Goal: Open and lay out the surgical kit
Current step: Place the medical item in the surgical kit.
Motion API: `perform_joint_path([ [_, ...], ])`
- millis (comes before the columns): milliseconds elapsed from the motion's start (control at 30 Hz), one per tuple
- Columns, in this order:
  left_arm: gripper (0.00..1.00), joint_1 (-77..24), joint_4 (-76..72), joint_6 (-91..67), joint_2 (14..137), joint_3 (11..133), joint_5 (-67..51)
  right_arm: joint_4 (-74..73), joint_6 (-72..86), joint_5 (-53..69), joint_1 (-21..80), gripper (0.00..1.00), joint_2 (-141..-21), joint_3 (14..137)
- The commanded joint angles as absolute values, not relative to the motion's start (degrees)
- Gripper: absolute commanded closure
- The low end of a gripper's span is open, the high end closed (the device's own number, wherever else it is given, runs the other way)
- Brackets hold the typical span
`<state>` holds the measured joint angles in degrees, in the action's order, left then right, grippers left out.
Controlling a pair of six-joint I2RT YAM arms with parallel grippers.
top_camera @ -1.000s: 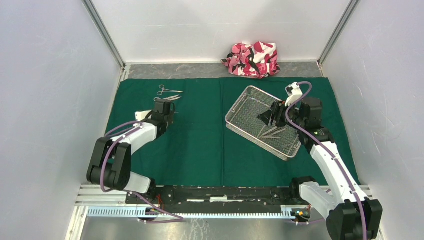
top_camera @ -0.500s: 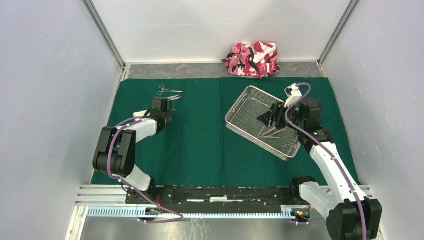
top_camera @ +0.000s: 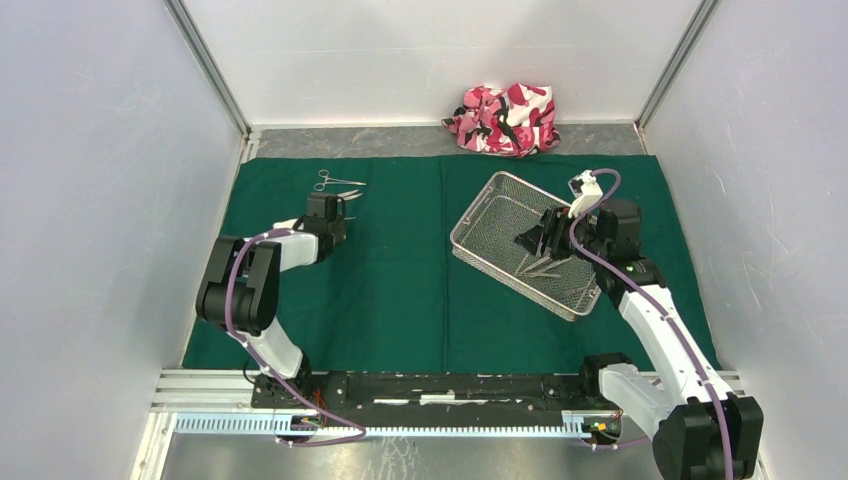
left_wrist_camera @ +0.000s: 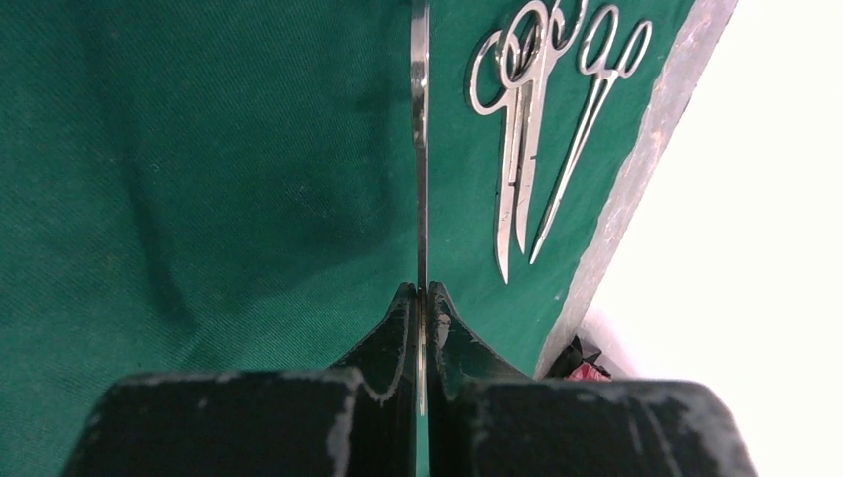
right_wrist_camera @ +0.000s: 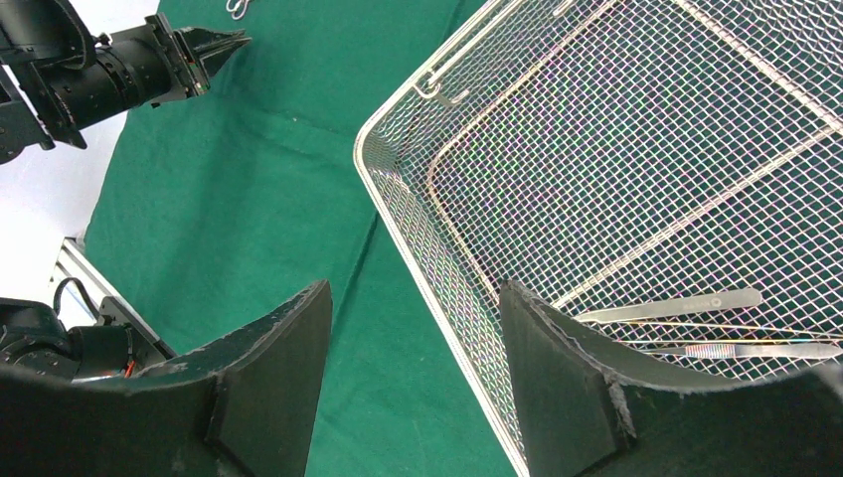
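Near far-left corner of green drape point(top_camera: 400, 290), left fingers point(top_camera: 327, 212), clamped on slim steel instrument point(left_wrist_camera: 421, 149), are drawn closer to laid-out scissors point(top_camera: 338, 182) as elbow is folded back; placement judged imminent. Over mesh tray point(top_camera: 476, 206), right fingers point(top_camera: 541, 238) are held apart, tweezers point(right_wrist_camera: 676, 306) remaining inside.

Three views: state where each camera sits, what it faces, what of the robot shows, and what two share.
Top external: above and behind the bases, looking down on the green drape; both arms show.
Left wrist: on the left arm, looking along the shut left gripper, pinching a slim steel instrument, toward ring-handled instruments.
Right wrist: on the right arm, looking down past the open right gripper at the mesh tray.
Shared: top and right wrist both show the tray.
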<state>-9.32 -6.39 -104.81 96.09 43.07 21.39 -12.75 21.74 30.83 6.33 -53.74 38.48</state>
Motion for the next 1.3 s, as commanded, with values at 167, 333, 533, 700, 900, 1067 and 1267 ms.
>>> perform_joint_path([
  [167,0.95,-8.83,-11.64,-107.15,98.79,44.09,21.74,-9.93,22.02,30.42,6.31,0.32,-53.47,38.24],
  [333,0.89,-8.79,-12.22,-107.4,99.85,44.06,19.76,-9.99,22.08,30.55,6.28,0.31,-53.52,38.12],
  [533,0.78,-8.79,-10.94,-108.26,98.71,43.27,19.6,-9.94,22.16,30.64,6.31,0.31,-53.31,38.06],
  [700,0.7,-8.79,-10.03,-109.14,98.76,43.31,19.04,-9.75,22.5,31.03,6.29,0.31,-53.27,37.97],
  [900,0.65,-8.79,-9.04,-108.08,97.84,43.24,18.7,-9.97,22.77,31.07,6.25,0.31,-52.39,38.01],
  [1067,0.55,-8.79,-7.47,-105.31,94.43,42.65,18.44,-10.24,22.59,30.86,6.31,0.32,-52.34,38.25],
  [1267,0.37,-8.79,-2.85,-95.4,82.5,41.92,17.03,-15.06,17.9,25.7,6.28,0.31,-51.95,39.52],
])
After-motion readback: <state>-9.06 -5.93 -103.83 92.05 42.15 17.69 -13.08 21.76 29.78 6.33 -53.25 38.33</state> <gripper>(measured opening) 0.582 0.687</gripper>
